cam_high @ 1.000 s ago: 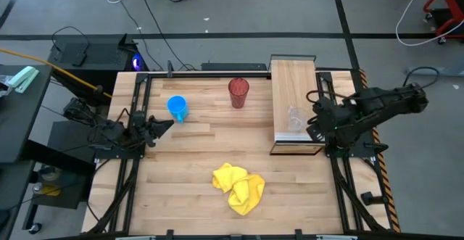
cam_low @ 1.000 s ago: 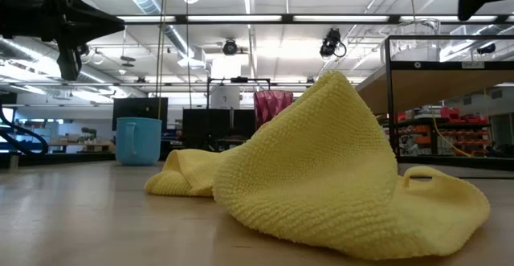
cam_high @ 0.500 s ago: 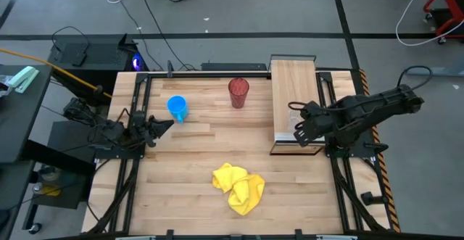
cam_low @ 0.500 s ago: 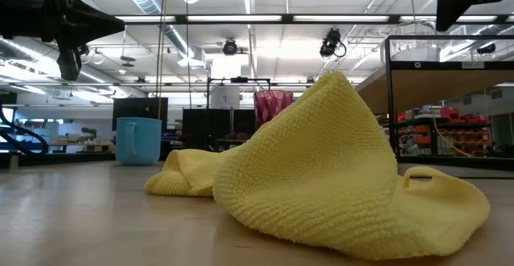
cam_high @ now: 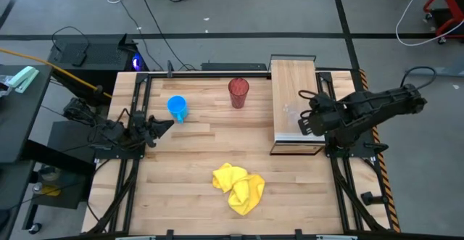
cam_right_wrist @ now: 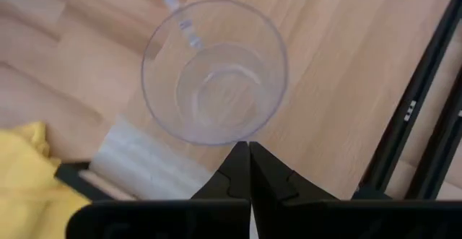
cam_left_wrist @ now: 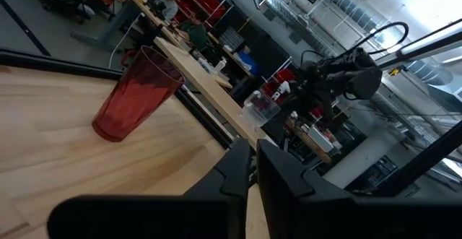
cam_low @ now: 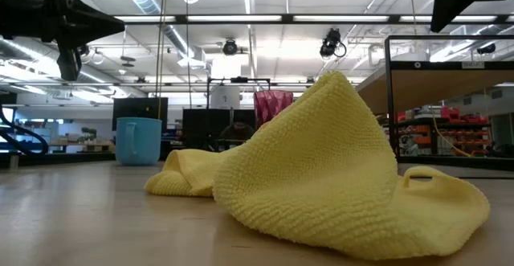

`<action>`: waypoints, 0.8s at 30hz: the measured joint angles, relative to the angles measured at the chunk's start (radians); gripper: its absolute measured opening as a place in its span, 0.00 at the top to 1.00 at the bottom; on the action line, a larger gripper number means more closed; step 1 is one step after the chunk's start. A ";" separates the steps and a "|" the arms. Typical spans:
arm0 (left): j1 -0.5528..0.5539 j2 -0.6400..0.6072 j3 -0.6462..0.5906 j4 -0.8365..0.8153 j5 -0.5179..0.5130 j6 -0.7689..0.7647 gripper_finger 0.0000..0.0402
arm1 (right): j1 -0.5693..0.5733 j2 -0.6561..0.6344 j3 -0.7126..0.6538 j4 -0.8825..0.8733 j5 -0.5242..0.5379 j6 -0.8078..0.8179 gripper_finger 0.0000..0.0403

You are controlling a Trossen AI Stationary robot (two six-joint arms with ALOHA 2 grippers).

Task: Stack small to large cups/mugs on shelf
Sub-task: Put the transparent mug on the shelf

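right wrist view shows clear cup (cam_right_wrist: 214, 71) upright, empty.

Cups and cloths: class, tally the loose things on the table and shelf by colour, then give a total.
Clear: 1, the clear cup on the shelf
Blue: 1, the blue mug
Red: 1, the red tumbler
Yellow: 1, the yellow cloth
Total: 4

Clear cup (cam_right_wrist: 214, 71) stands upright on the light-wood shelf (cam_high: 293, 88); blue mug (cam_high: 177, 108) and red tumbler (cam_high: 238, 92) stand on the counter (cam_high: 188, 160).
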 joint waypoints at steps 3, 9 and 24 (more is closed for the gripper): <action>0.000 0.000 0.000 0.000 0.002 0.018 0.92 | -0.043 -0.002 0.000 0.000 0.026 -0.003 0.99; 0.000 0.000 0.000 0.000 0.002 0.037 0.93 | -0.138 -0.015 0.011 -0.001 0.034 -0.046 0.99; 0.000 0.000 0.000 -0.053 0.003 0.038 0.91 | -0.262 -0.020 0.198 -0.018 -0.080 -0.218 0.91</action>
